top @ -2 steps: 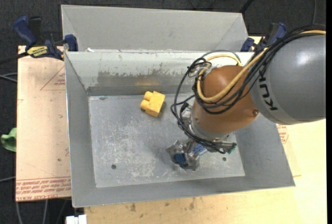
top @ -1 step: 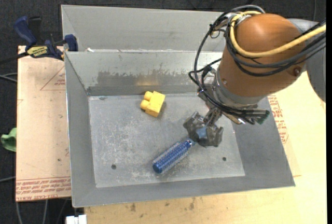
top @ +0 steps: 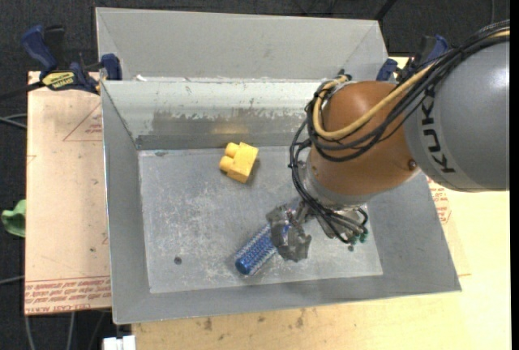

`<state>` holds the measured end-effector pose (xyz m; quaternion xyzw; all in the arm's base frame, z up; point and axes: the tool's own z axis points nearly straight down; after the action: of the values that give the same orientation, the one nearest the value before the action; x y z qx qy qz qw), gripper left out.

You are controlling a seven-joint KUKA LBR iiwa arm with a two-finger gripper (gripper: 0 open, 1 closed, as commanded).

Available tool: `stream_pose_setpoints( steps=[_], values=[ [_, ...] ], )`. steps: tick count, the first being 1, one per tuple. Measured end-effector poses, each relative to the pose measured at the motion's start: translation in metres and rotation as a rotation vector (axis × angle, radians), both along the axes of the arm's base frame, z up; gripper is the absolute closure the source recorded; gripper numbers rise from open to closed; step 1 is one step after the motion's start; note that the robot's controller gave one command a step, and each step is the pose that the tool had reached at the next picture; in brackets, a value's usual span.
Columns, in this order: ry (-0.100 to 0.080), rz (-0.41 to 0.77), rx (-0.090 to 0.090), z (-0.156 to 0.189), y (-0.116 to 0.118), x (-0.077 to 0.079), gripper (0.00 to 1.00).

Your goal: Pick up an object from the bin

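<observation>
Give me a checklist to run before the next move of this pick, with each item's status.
1. Gripper low in the bin, at the front: ok.
2. Gripper next to the blue ridged roller: ok, at its right end.
3. Gripper centred on the roller: not ok.
4. Roller gripped: cannot tell.
5. Yellow block apart from gripper and roller: ok, it lies further back.
6. Roller flat on the floor, off the walls: ok.
</observation>
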<state>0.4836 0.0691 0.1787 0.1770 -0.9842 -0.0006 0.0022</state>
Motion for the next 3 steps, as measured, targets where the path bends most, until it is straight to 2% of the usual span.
stream_pose_setpoints(
  steps=[1, 2, 3],
  values=[
    [-0.003, -0.001, 0.001, 0.001, 0.0, 0.001, 0.0],
    [-0.001, 0.177, 0.001, -0.108, 0.0, 0.041, 0.0],
    [-0.003, 0.176, 0.002, -0.106, 0.0, 0.042, 1.0]
  ],
)
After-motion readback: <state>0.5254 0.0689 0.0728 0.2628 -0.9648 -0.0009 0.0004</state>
